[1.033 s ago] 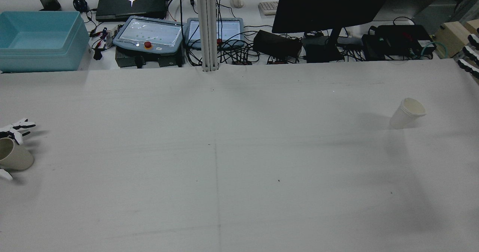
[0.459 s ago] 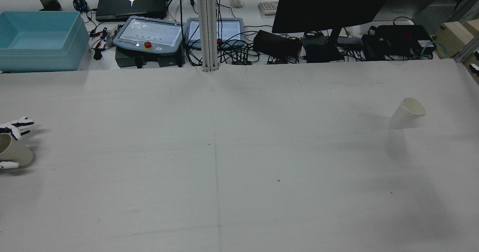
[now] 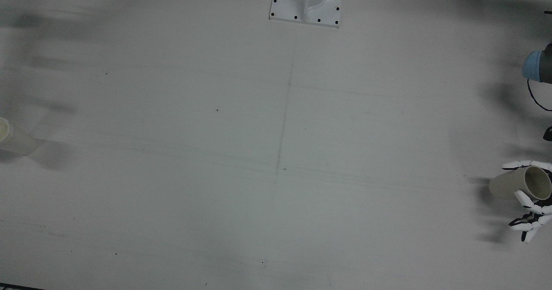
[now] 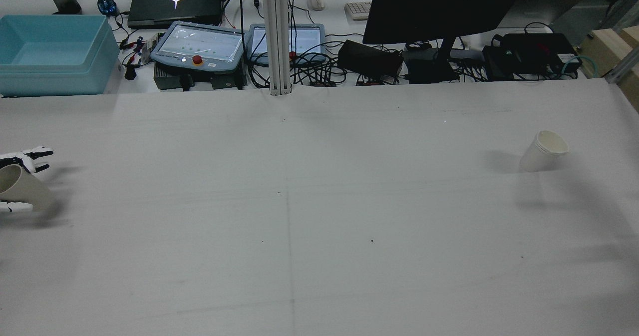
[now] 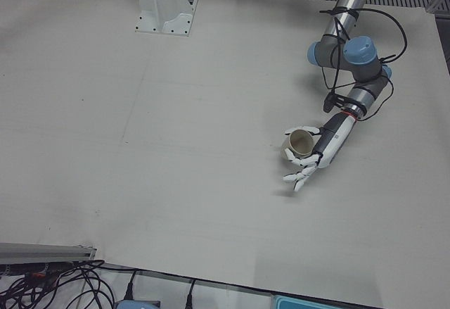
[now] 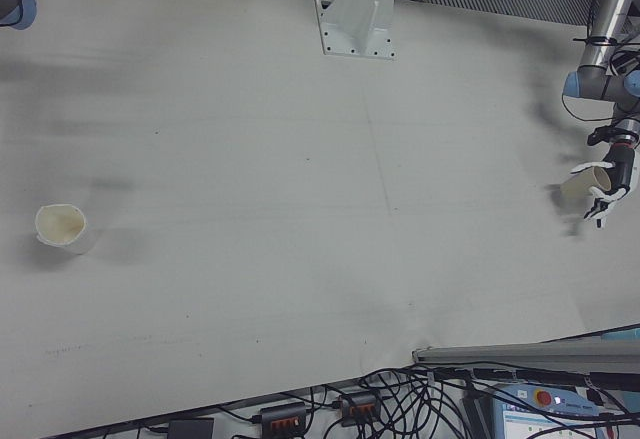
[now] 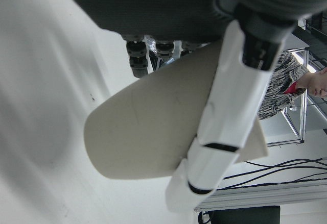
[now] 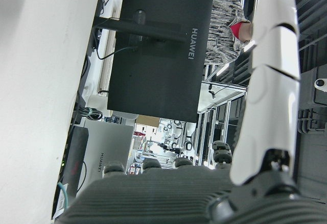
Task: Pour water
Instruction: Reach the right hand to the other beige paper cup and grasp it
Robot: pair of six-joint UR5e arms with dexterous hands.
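Now the left hand [image 5: 311, 161] grasps a beige cup [image 5: 298, 145], fingers wrapped round its wall, thumb on one side and the rest on the other. The cup is about upright, its mouth turned up, its base pointing down; it sits at about 3 o'clock in the front view [image 3: 519, 184], at the right edge of the picture, and at about 9 o'clock in the rear view [image 4: 22, 188]. Whether its base touches the desk cannot be told; a shadow lies just beside it. The left hand view shows the cup's pale wall [image 7: 153, 132] crossed by a white finger [image 7: 225, 112]. In the rear view only the fingertips of the left hand [image 4: 20, 164] show at the frame edge. A white cup [image 4: 544, 150] stands upright on the desk at about 3 o'clock in the rear view, well apart from the beige cup, on the opposite side of the desk; it shows at 9 o'clock in the front view [image 3: 13, 137] and in the right-front view [image 6: 62, 228]. The right hand [image 8: 230, 183] appears only in its own camera, one white finger [image 8: 268, 86] stretched out straight with nothing against it; whether that hand is released or clenched I cannot tell.
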